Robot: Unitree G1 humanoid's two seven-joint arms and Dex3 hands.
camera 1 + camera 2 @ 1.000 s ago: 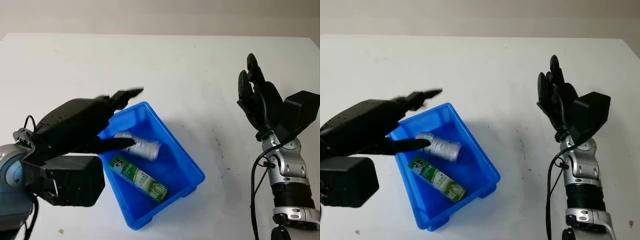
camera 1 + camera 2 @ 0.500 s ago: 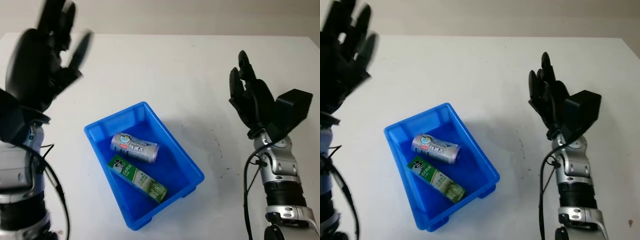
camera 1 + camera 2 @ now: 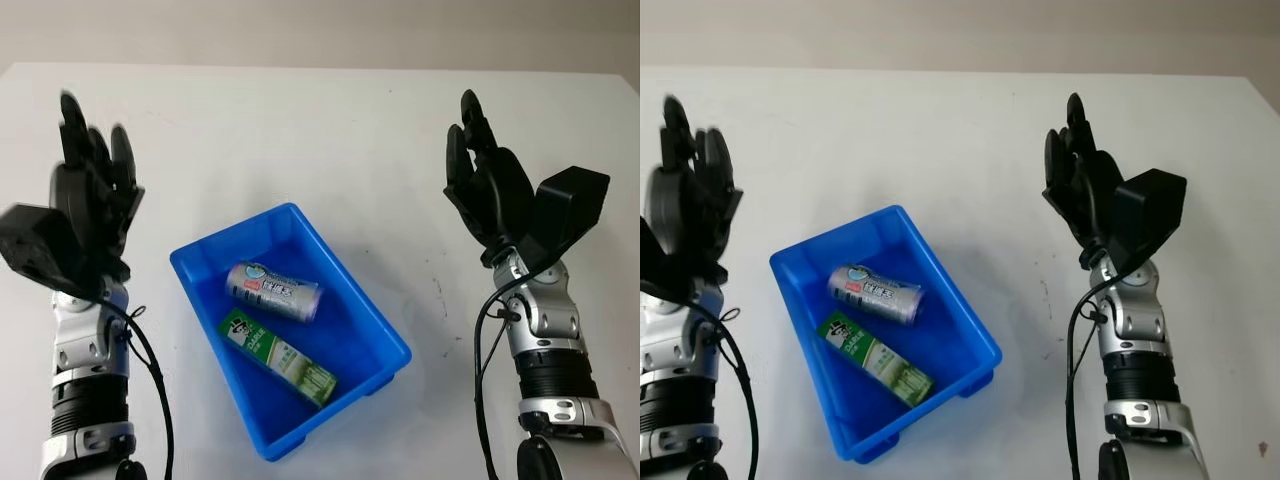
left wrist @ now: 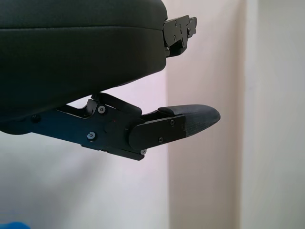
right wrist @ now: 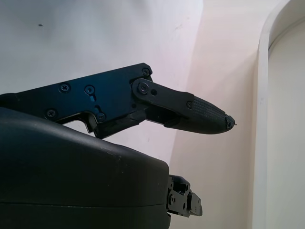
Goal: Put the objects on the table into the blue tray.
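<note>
A white counter (image 3: 330, 130) fills the scene, with a beige wall band along its far edge; a few small dark specks mark the surface right of the middle.

At the left, the left hand (image 3: 88, 215) is held about level above the counter on its arm, palm side facing across the scene, fingers (image 3: 72, 125) straight and pointing forward, toward the far edge — open, holding nothing. It stands apart from the tray, off its left side.

In the middle sits the blue tray (image 3: 385, 335), turned at an angle to the counter edge. Inside it lie two things: a silver can (image 3: 273, 290) on its side toward the far end, and just beside it, nearer the robot, a green-and-white carton (image 3: 278, 356) lying flat along the tray's length. The two lie roughly parallel and close together; whether they touch cannot be told.

At the right, the right hand (image 3: 492, 195) is held in the same level pose, fingers (image 3: 470, 115) extended forward — open and holding nothing, well apart from the tray.
</note>
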